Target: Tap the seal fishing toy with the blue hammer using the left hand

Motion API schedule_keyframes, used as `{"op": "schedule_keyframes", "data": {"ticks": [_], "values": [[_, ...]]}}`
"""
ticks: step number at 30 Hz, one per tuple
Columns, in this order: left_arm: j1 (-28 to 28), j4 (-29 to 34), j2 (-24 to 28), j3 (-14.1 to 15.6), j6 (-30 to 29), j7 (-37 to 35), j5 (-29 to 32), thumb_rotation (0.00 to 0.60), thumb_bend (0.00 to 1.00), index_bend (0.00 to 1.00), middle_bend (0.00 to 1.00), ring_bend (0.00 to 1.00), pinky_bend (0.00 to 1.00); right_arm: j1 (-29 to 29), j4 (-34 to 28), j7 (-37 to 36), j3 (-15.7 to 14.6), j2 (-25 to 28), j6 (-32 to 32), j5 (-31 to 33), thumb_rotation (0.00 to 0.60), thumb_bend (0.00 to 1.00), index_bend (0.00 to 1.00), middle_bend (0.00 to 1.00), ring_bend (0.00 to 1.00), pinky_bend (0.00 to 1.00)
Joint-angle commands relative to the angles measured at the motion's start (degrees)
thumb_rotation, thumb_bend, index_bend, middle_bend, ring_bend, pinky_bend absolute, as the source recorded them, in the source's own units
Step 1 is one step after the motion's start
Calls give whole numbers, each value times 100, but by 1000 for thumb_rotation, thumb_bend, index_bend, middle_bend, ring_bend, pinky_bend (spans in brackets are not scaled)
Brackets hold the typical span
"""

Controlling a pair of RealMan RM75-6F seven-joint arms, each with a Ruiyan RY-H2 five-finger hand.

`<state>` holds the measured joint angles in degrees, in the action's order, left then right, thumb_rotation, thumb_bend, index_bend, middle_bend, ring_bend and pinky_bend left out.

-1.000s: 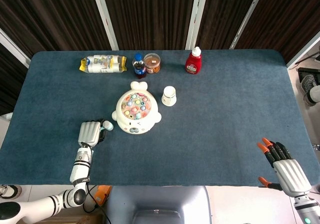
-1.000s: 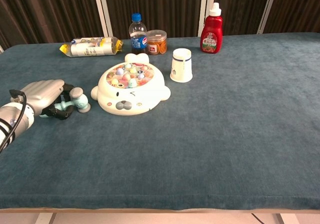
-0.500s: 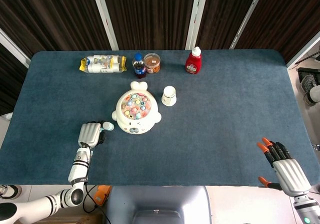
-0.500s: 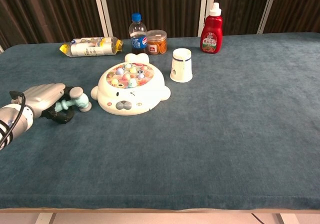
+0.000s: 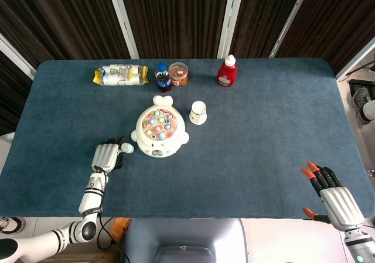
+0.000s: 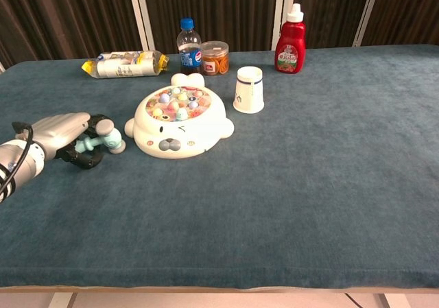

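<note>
The white seal fishing toy (image 5: pixel 159 133) (image 6: pixel 180 123) sits left of the table's middle, its top full of coloured round knobs. Just left of it the blue hammer (image 5: pixel 125 149) (image 6: pixel 101 138) lies low on the cloth, its grey head toward the seal. My left hand (image 5: pixel 105 156) (image 6: pixel 58 134) has its fingers curled around the hammer's handle, a short gap away from the seal. At the table's near right corner my right hand (image 5: pixel 331 194) shows only in the head view, fingers spread and holding nothing.
A white paper cup (image 5: pixel 198 112) stands right of the seal. Along the far edge are a lying snack packet (image 5: pixel 120 75), a cola bottle (image 5: pixel 163 78), a small jar (image 5: pixel 179 74) and a red ketchup bottle (image 5: pixel 227 71). Blue cloth covers the table (image 5: pixel 269 128).
My left hand has drawn back slightly toward the near edge, and its fingers look looser around the handle. The hammer head has hardly moved. The right hand is still.
</note>
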<state>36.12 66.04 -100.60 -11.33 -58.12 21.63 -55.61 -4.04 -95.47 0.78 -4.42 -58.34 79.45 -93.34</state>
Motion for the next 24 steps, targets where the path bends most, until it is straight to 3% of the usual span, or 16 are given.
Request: {"op": "schedule_keyframes", "data": {"ticks": [1,21,24], "values": [[-10,-2,8,-15,-3,-35,-22,600,433,165,254,206,338,0,-3,1,3,-2,-1,7,600,344,0,0,0,0],[-87,164,194,-37,47,-251,-195,600,425,146,242,194,312,-4,-4,44,10,-16,-15,29,600,344,0,0,0,0],[-131,313,306,7,14,-310,-298,562,412,131,232,173,290,2,1,39,16,-16,0,36,600,343,0,0,0,0]]}}
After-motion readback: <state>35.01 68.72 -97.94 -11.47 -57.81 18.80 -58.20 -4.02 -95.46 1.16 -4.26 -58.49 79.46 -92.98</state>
